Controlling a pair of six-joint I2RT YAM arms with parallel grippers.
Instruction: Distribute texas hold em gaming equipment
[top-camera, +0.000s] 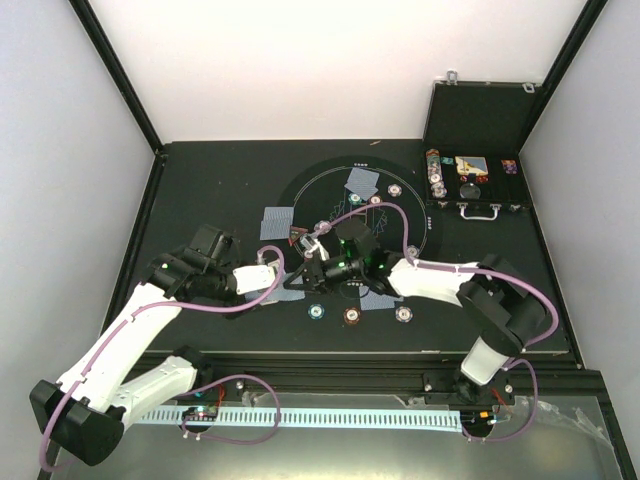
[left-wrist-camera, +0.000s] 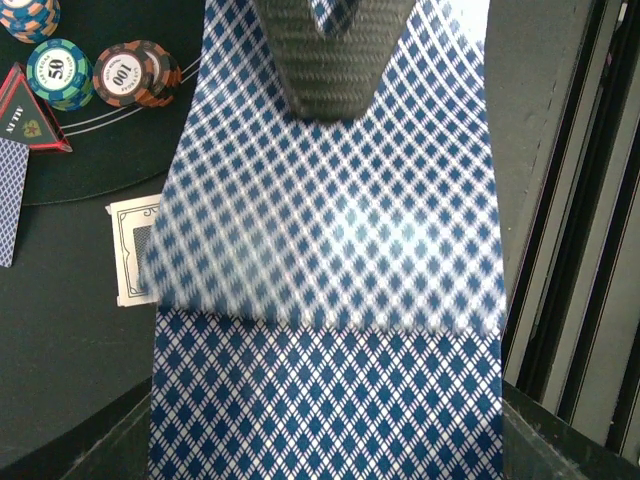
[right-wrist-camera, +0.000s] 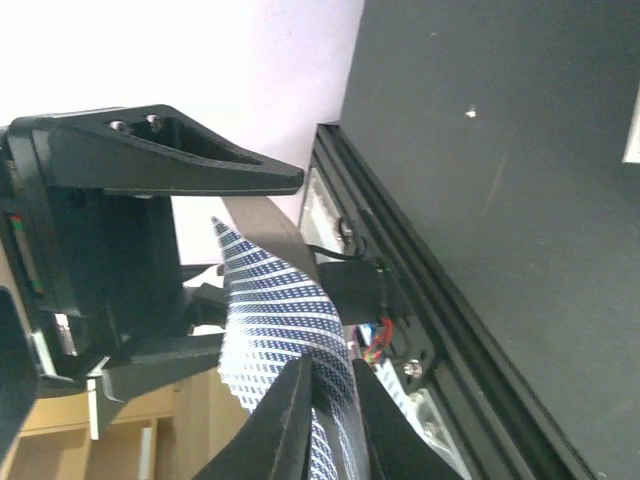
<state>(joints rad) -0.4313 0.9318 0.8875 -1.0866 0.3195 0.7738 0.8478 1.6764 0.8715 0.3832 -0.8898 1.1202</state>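
Observation:
My left gripper (top-camera: 298, 264) is shut on a deck of playing cards (left-wrist-camera: 330, 400) with blue diamond backs, which hides its fingers in the left wrist view. The top card (left-wrist-camera: 330, 220) looks blurred and lies partly off the deck. My right gripper (right-wrist-camera: 330, 378) is shut on that card (right-wrist-camera: 270, 310), which curves up from between its fingertips. The two grippers meet just outside the front-left edge of the round black mat (top-camera: 320, 195). Three chips (top-camera: 352, 315) lie in a row at the mat's near edge. A green chip (left-wrist-camera: 58, 72), a brown chip (left-wrist-camera: 135, 72) and a red triangle (left-wrist-camera: 25, 115) lie beside the deck.
An open black case (top-camera: 475, 150) with more chips stands at the back right. Dealt cards (top-camera: 362, 182) and single chips (top-camera: 395, 189) lie around the mat. Another card (left-wrist-camera: 135, 250) lies just left of the deck. The metal rail (right-wrist-camera: 400, 300) runs along the table's near edge.

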